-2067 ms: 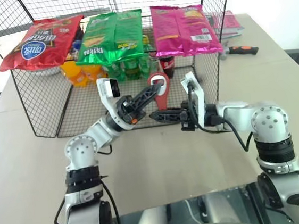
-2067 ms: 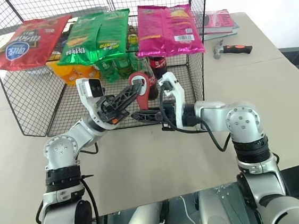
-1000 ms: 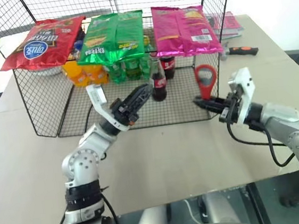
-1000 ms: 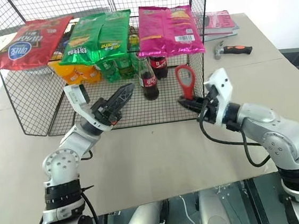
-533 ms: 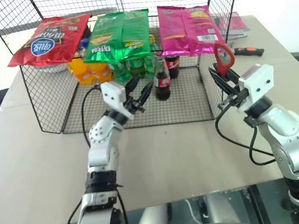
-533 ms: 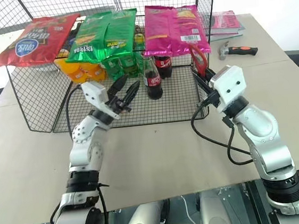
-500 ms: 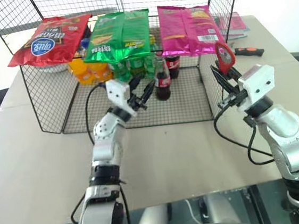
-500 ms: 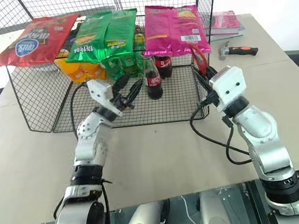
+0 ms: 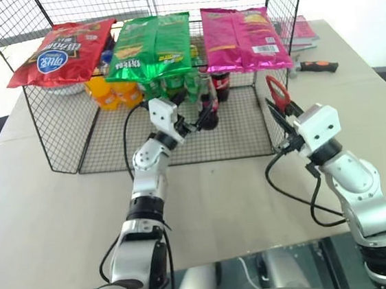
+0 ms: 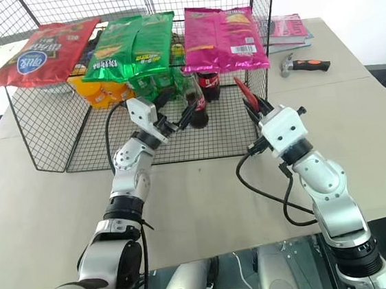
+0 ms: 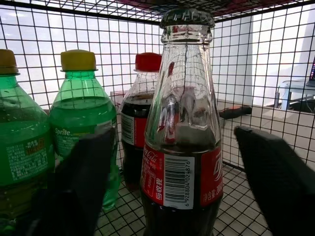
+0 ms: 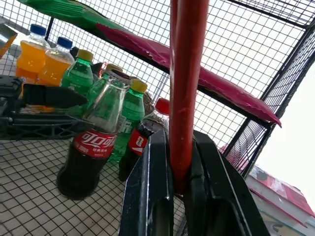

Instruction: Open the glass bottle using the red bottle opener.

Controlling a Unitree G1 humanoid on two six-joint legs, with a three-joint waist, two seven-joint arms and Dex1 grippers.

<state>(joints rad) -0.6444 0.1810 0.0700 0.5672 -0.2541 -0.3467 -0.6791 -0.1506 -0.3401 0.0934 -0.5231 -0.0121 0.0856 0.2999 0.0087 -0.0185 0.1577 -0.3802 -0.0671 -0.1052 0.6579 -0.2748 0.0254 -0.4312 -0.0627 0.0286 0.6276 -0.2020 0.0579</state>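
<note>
The glass bottle (image 11: 181, 147) stands capped on the wire floor of the cage, dark drink and red label showing. My left gripper (image 9: 203, 119) is open, one black finger (image 11: 81, 182) on each side of the bottle's body, with a gap on both sides. At the cage's right front corner my right gripper (image 9: 281, 118) is shut on the handle of the red bottle opener (image 9: 277, 93). The opener points up and leans toward the cage. In the right wrist view the opener (image 12: 185, 88) rises between the fingers, with the bottle (image 12: 91, 152) well off from it.
The wire cage (image 9: 61, 134) carries red (image 9: 59, 51), green (image 9: 151, 45) and pink (image 9: 242, 36) chip bags on its top. Behind the bottle stand green soda bottles (image 11: 83, 118), a red-capped cola bottle (image 11: 135, 123) and orange drinks (image 9: 108, 95). A black-and-orange-handled tool (image 9: 316, 67) and books (image 9: 298, 30) lie at the table's back right.
My left gripper has pushed forward into the cage and opened wider around the bottle. The right gripper, still holding the opener, has rolled and risen a little, so the opener leans more.
</note>
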